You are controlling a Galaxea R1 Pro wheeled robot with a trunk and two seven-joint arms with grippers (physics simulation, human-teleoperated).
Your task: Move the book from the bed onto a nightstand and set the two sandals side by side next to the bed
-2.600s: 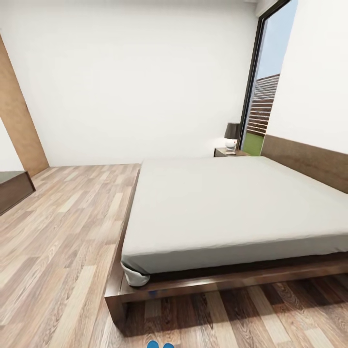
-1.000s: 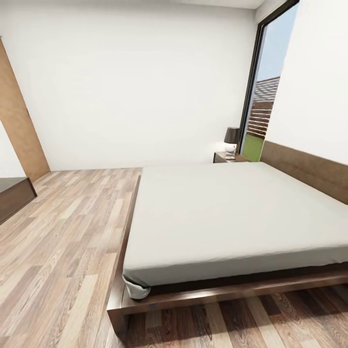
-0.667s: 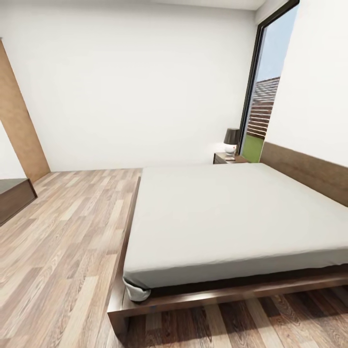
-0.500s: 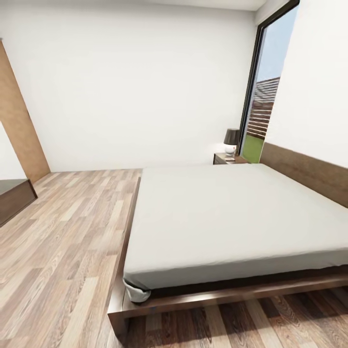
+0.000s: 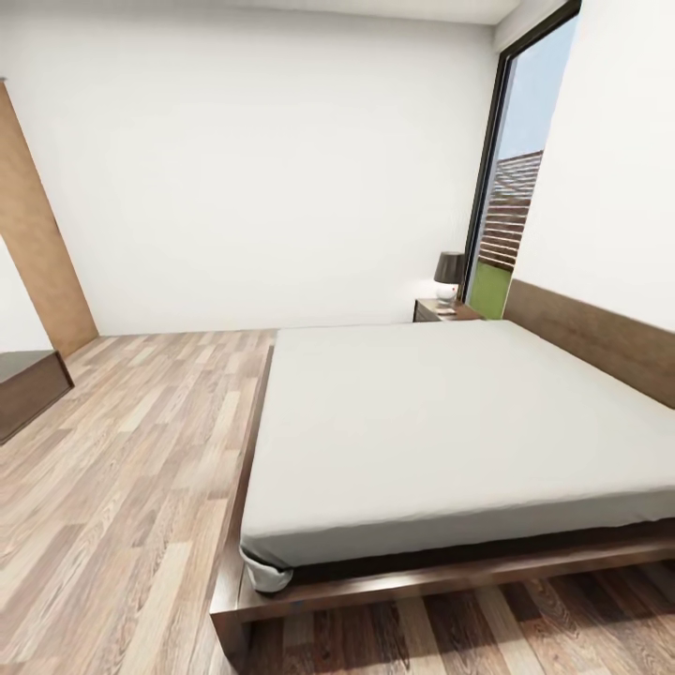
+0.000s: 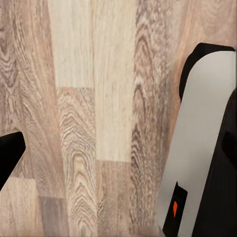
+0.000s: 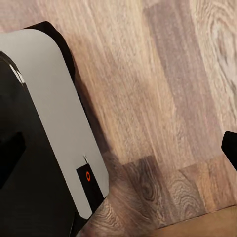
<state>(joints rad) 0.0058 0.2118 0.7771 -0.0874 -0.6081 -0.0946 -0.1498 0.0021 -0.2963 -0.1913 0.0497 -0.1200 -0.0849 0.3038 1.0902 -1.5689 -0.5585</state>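
Head camera tilted slightly upward against 2.6 s ago: whole scene sits lower in frame, and the two blue shapes once at the bottom edge, by the foot of the bed, now out of frame. No shift among the things themselves.

Bed fills the middle and right: dark brown frame, low headboard along the right wall, bare pale grey mattress with nothing lying on its visible surface. Loose fold of sheet hanging at the bed's near left corner. Nightstand just beyond the bed's far right corner, beside the headboard, carrying a dark-shaded lamp with a white base. Tall black-framed window right behind the nightstand. Wood-plank floor left of the bed; edge of a low dark dresser far to the bed's left, by a brown panel against the wall.

Left wrist view: plank floor, a black fingertip at one edge, grey-and-black robot body with a small orange mark. Right wrist view: floor, robot body with an orange mark, a black fingertip at the edge. Cannot tell for either tool whether open or closed. No readable writing anywhere.
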